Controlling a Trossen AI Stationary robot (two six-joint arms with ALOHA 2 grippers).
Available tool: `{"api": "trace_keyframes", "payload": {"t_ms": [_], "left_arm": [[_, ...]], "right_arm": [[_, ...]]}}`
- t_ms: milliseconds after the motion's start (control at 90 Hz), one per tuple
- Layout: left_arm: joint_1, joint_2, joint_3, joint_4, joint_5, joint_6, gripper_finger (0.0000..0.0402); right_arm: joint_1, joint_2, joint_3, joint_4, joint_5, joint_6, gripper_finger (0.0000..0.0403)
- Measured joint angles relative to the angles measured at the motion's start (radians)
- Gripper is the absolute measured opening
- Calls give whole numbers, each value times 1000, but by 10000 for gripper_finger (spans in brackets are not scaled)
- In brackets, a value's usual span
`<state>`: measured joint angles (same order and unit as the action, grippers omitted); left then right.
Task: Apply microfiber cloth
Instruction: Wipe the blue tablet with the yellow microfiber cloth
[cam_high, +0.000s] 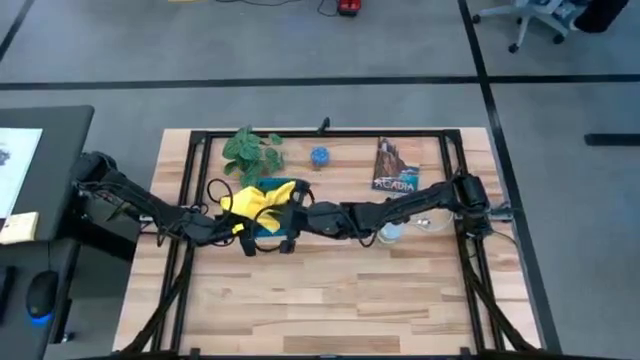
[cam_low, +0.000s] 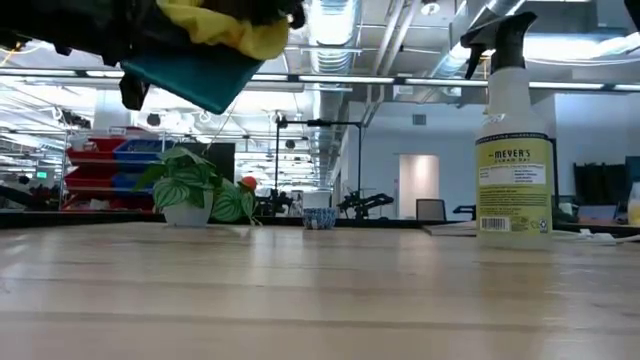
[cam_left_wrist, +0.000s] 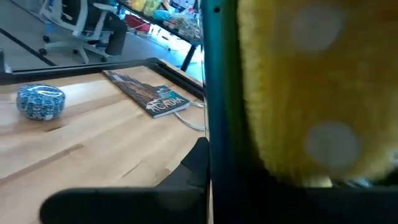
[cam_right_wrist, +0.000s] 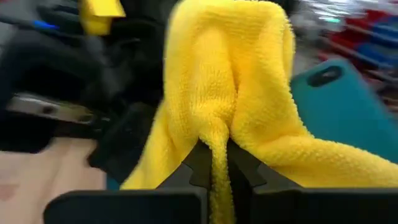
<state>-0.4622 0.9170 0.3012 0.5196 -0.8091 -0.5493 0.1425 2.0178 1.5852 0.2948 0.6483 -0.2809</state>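
Observation:
The bright yellow microfiber cloth (cam_high: 262, 198) lies bunched over a teal-cased tablet (cam_low: 195, 75), which hangs tilted high above the table's middle left. My left gripper (cam_high: 246, 240) comes in from the table's left and is shut on the tablet; its wrist view shows the teal edge (cam_left_wrist: 217, 93) with the cloth (cam_left_wrist: 311, 93) behind it. My right gripper (cam_right_wrist: 219, 165) reaches in from the right and is shut on the cloth (cam_right_wrist: 230, 81), with the tablet (cam_right_wrist: 336, 93) beyond. My left gripper holds the tablet by its teal edge (cam_left_wrist: 214, 149), level from the table's left; the fingers themselves are mostly hidden by the tablet. The tablet is lifted clear of the table and tilted. My right gripper pinches a bunched fold of the cloth (cam_right_wrist: 217, 146) between its two fingers, coming level from the table's right. Several layers are gathered in the pinch. The cloth spreads beyond the fingers over the tablet, slack.
A spray bottle (cam_low: 514, 150) stands right of centre, under my right arm (cam_high: 400, 210). Along the far side sit a potted plant (cam_high: 252, 152), a small blue bowl (cam_high: 319, 156) and a book (cam_high: 393, 168). A black frame (cam_high: 320, 134) borders the wooden table.

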Motion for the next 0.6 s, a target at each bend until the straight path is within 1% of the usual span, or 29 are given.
{"api": "trace_keyframes", "payload": {"t_ms": [89,167,300,389,444,489,544,600], "left_arm": [[0,-1,0,-3,-6,-16,9],[0,-1,0,-26,6,-28,9],[-3,-1,0,-70,43,-43,9],[-3,-1,1,-103,41,-68,9],[-3,-1,1,-120,41,-85,9],[-3,-1,1,-138,45,-98,9],[-4,-1,1,-160,58,-111,9],[-9,-3,1,-182,82,-123,9]], "right_arm": [[3,0,0,82,200,-104,5],[11,-4,0,128,327,-216,5],[34,-3,0,117,481,-364,5],[56,-3,-1,48,541,-396,5],[65,-7,-1,-32,547,-366,5],[70,-17,-1,-137,542,-299,5],[72,-37,-1,-300,509,-157,5],[63,-68,-1,-501,427,41,5]]}}
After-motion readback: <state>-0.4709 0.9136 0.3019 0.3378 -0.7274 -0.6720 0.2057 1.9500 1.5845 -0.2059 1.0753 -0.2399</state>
